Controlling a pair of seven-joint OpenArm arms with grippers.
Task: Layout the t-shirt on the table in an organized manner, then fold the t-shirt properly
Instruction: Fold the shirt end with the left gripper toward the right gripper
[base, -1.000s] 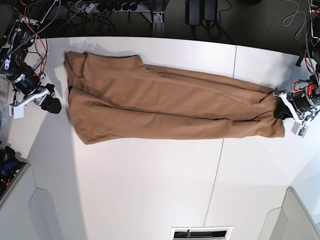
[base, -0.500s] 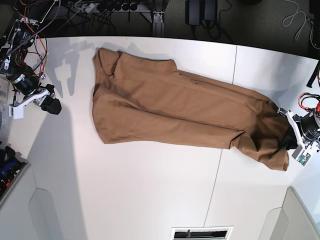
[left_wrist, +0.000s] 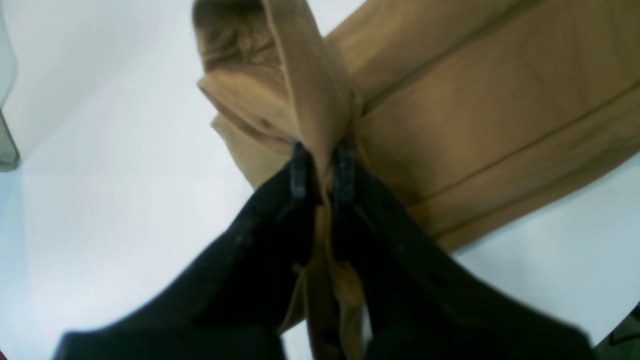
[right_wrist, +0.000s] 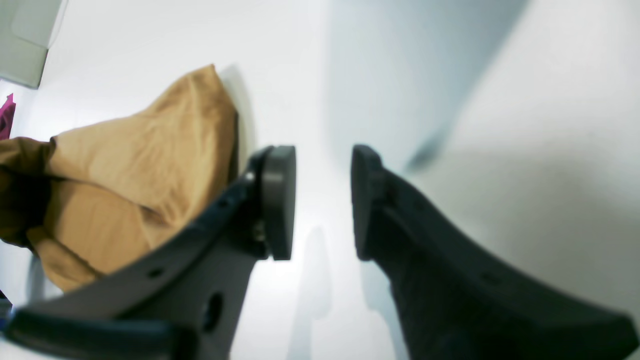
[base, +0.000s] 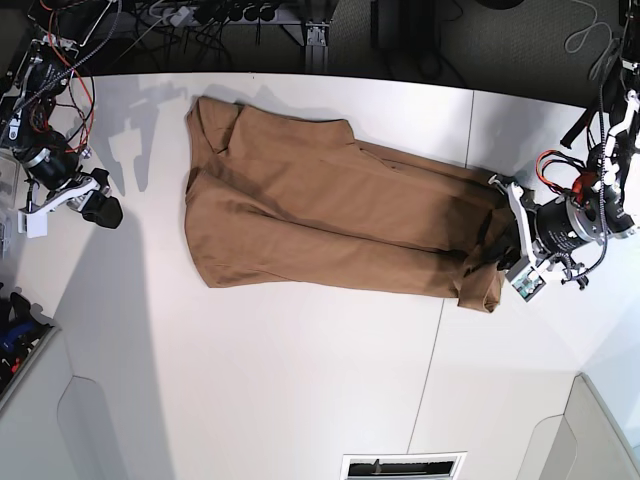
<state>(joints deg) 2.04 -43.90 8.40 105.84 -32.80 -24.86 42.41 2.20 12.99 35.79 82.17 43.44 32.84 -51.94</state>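
Note:
The tan-brown t-shirt (base: 320, 210) lies folded lengthwise in a long band across the white table (base: 300, 380). Its right end is bunched and doubled over. My left gripper (base: 497, 250) is at that end, shut on a raised fold of the cloth. In the left wrist view the left gripper (left_wrist: 322, 170) pinches a ridge of the t-shirt (left_wrist: 475, 125) between its black fingers. My right gripper (base: 103, 212) sits off the shirt near the table's left edge. In the right wrist view the right gripper (right_wrist: 322, 200) stands open with nothing between its pads, and the t-shirt (right_wrist: 140, 165) lies to its left.
A thin dark seam (base: 440, 330) crosses the tabletop on the right. Cables and power strips (base: 200, 15) lie beyond the far edge. Grey corner panels (base: 90, 420) flank the near edge, with a vent slot (base: 400, 466) at the bottom.
The left gripper first dragged the shirt rightward, then moved back left and up with the cloth, so the right end now bunches and folds over. The right arm stayed still.

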